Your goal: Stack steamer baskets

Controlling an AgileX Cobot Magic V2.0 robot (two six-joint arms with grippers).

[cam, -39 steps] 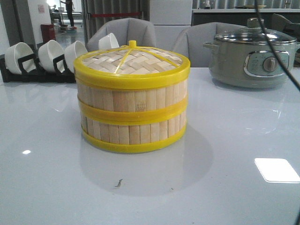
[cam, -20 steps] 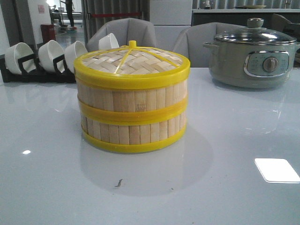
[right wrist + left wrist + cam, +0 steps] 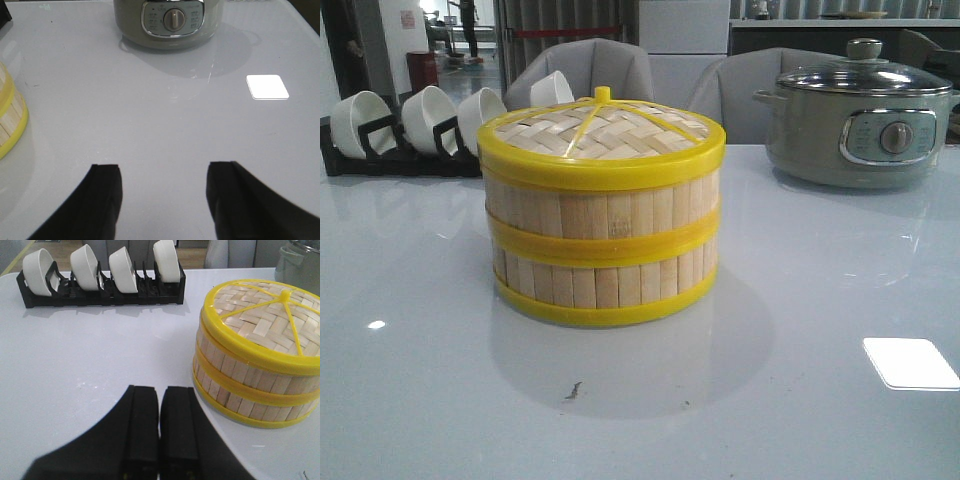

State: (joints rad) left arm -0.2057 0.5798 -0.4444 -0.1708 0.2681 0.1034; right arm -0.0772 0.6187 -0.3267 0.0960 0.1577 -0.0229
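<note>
Ahead of the left jaws, off to one side: steamer baskets [image 3: 255, 365], two tiers, one seated square on the other, yellow rims meeting in a band at mid-height.
Lid [image 3: 600, 130]: flat woven bamboo with yellow rim and knob, sitting level on the upper tier; no tilt seen from the front.
Left gripper [image 3: 159, 432]: jaws pressed together, nothing between them; hangs over bare table [image 3: 90, 360], near the stack's bottom rim but apart from it.
Right gripper [image 3: 162, 195]: jaws spread wide, nothing between them; the stack's lower edge [image 3: 11, 125] shows only at the margin, outside the jaw on that side and apart from it.
Beyond the right jaws: electric pot [image 3: 167, 20], grey-green, dial facing the camera, well apart.
Beyond the left jaws: black rack [image 3: 100, 290] with four white bowls [image 3: 122, 270] on edge, well apart from the stack.
Front view: neither arm shows; stack stands alone at table centre, pot behind right, rack behind left.
Step in hand (judgement): stacking looks done, tiers aligned and capped; both arms read as clear of the work, no loose basket anywhere in view.
Next move (judgement): little left beyond parking the arms. If a check is wanted, confirm the rims seat all round; the far side is hidden.
Risk (judgement): left fingers are the nearer to the bottom rim; a sideways swing could nudge the stack on the glossy top.
</note>
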